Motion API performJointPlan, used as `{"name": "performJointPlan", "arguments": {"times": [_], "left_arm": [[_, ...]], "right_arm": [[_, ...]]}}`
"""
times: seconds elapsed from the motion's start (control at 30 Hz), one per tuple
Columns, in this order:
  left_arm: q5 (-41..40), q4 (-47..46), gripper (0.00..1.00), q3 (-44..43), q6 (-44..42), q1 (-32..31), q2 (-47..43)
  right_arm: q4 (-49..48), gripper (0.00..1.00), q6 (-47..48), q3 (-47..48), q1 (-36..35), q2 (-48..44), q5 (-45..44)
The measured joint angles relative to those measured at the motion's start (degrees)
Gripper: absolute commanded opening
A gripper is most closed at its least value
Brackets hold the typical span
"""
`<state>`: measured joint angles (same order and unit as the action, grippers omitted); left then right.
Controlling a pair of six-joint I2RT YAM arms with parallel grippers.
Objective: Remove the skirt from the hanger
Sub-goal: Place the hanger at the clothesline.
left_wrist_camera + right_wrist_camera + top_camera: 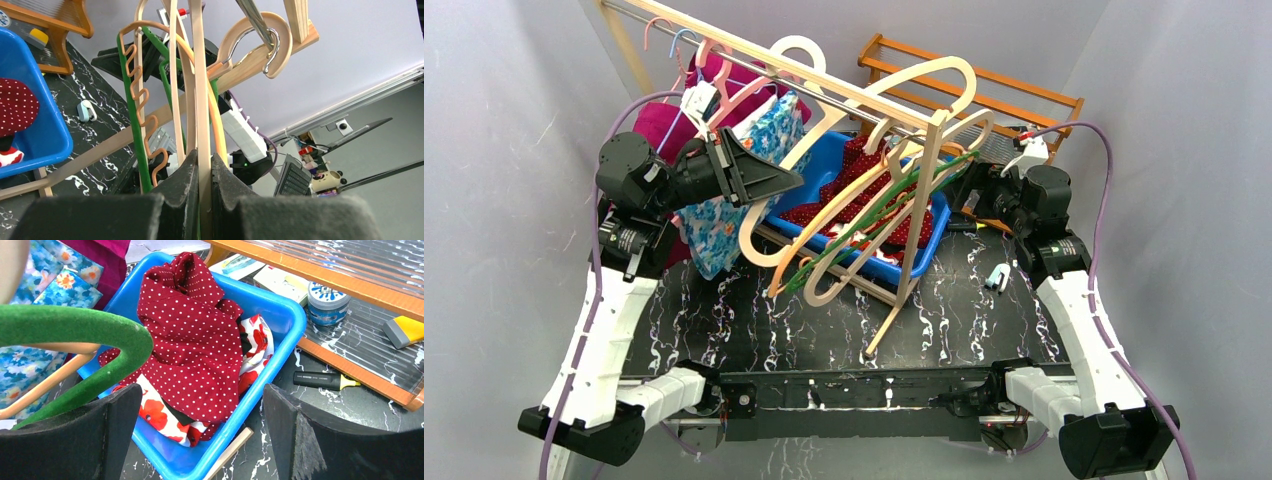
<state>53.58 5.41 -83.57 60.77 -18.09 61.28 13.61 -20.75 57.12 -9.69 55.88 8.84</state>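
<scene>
Starting at the near edge of the marbled black table [754, 320], both arms reach forward from their bases, and the left gripper [204, 167] is pressed tight on a pale wooden hanger [199, 75], pinching its flat bar between the pads. Nothing drapes from that hanger as far as the wrist view shows; it's bare wood in a tangle with a green hanger [131, 110] and an orange wavy one [137, 95]. Over on the other side, the right gripper [202, 407] hangs with its jaws spread wide, gripping nothing, poised just beside the blue bin [272, 307]. And there's the prize: the red polka-dot skirt [190, 340] lies crumpled in that bin, on top of a poppy-print garment [255, 337], off any hanger I can make out. So I'd call the removal itself about done; what seems left is dealing with the empty hanger and pulling the arms back. Further back, a blue floral garment [724, 225] and a magenta one [659, 125] hang from the rail [864, 100], so if either counts as the skirt, work remains. Behind it all sits the orange wooden shelf [1014, 85].
</scene>
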Motion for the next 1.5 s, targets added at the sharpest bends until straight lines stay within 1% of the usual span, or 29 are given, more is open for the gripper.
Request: {"name": "performJointPlan", "arguments": {"times": [0.27, 0.5, 0.67, 0.77, 0.8, 0.83, 0.9, 0.97, 1.03, 1.13, 1.27, 1.4, 1.5], "left_arm": [[-0.6, 2.3, 0.0, 0.8, 1.0, 0.0, -3.3], [-0.6, 2.4, 0.01, 1.7, 0.7, 0.0, -3.8], [-0.3, -1.3, 0.08, 7.2, 3.1, 0.0, -4.9], [-0.3, -1.9, 0.16, 8.1, 3.8, 0.0, -5.5], [-0.3, -1.9, 0.24, 8.2, 3.8, 0.0, -5.7], [-0.2, -1.9, 0.28, 8.2, 3.6, 0.0, -6.1], [-0.1, -1.0, 0.3, 8.3, 2.7, 0.0, -7.2], [0.0, 0.0, 0.43, 8.3, 1.3, 0.0, -7.8], [0.0, 1.6, 0.53, 8.2, -1.5, 0.0, -7.8], [-1.1, 7.5, 0.61, 7.0, -8.0, 0.0, -7.0], [-3.9, 14.4, 0.63, 4.9, -17.2, 0.0, -5.1], [-2.2, 14.3, 0.64, 4.9, -19.7, 0.0, -3.8], [-0.7, 12.1, 0.59, 4.9, -19.4, 0.0, -2.9]], "right_arm": [[0.0, 0.98, 0.0, 0.2, 0.0, 0.0, 0.3], [0.0, 0.98, 0.2, 0.5, 0.0, 0.0, 0.2], [0.0, 0.98, 0.3, 0.5, 0.0, 0.0, 0.2], [0.0, 0.98, 0.4, 0.5, 0.0, 0.0, 0.2], [0.0, 0.98, 0.4, 0.5, 0.0, 0.0, 0.3], [0.0, 0.98, 0.4, 0.5, 0.0, 0.0, 0.3], [0.0, 0.98, 0.4, 0.5, 0.0, 0.0, 0.3], [0.0, 0.98, 0.4, 0.5, 0.0, 0.0, 0.3], [-0.1, 0.98, 0.3, 0.5, 0.0, 0.1, 0.3], [-0.1, 0.98, 0.1, 0.5, 0.0, 0.1, 0.4], [-0.1, 0.98, 0.0, 0.5, 0.0, 0.1, 0.3], [-0.1, 0.98, 0.0, 0.5, 0.0, 0.1, 0.3], [-0.1, 0.98, 0.0, 0.5, 0.0, 0.1, 0.3]]}}
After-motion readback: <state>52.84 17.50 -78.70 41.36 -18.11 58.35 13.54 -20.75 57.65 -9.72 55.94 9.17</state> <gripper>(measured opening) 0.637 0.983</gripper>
